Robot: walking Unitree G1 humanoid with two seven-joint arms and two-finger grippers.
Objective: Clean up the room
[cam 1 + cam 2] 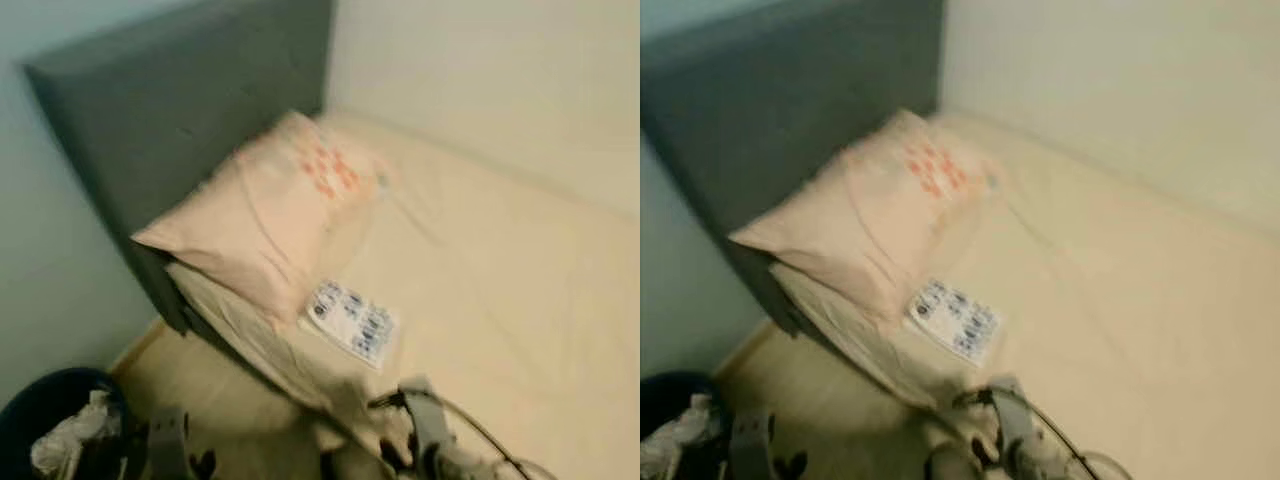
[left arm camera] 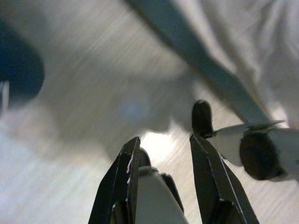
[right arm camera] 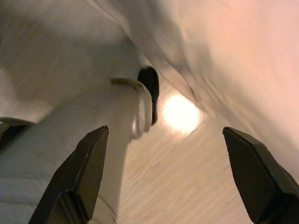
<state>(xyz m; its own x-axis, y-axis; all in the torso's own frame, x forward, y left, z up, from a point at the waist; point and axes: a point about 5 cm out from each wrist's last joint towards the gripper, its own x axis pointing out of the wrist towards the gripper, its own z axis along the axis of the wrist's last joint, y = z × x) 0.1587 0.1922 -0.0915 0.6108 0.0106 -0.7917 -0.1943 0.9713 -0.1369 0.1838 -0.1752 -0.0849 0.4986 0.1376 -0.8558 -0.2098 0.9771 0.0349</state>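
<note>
One packet (image 1: 351,322), white with blue print, is seen lying flat on the bed (image 1: 520,300), touching the near lower corner of the pillow (image 1: 265,210) and close to the mattress edge. Its long axis is set on a diagonal, running from the pillow's corner down toward the robot's right; the print is too blurred for a top end to be told. The pillow, pale peach with an orange pattern near its far end, is laid with its long axis running from the near bed edge toward the far corner, and it rests against a grey headboard (image 1: 170,110). The bed is covered with a cream sheet and is pushed against a pale wall (image 1: 500,80).

On the wooden floor (image 1: 200,380), at the robot's left, a dark blue bin (image 1: 50,405) is seen with crumpled white paper (image 1: 70,435) in it.

Both arms are held low over the floor beside the bed. In the left wrist view the left gripper (image 2: 163,149) is shown with its fingers a narrow gap apart and nothing between them; blurred floor lies beneath it. In the right wrist view the right gripper (image 3: 168,163) is shown spread wide and empty, with the robot's own pale leg (image 3: 70,140) and the sheet's hanging edge nearby.
</note>
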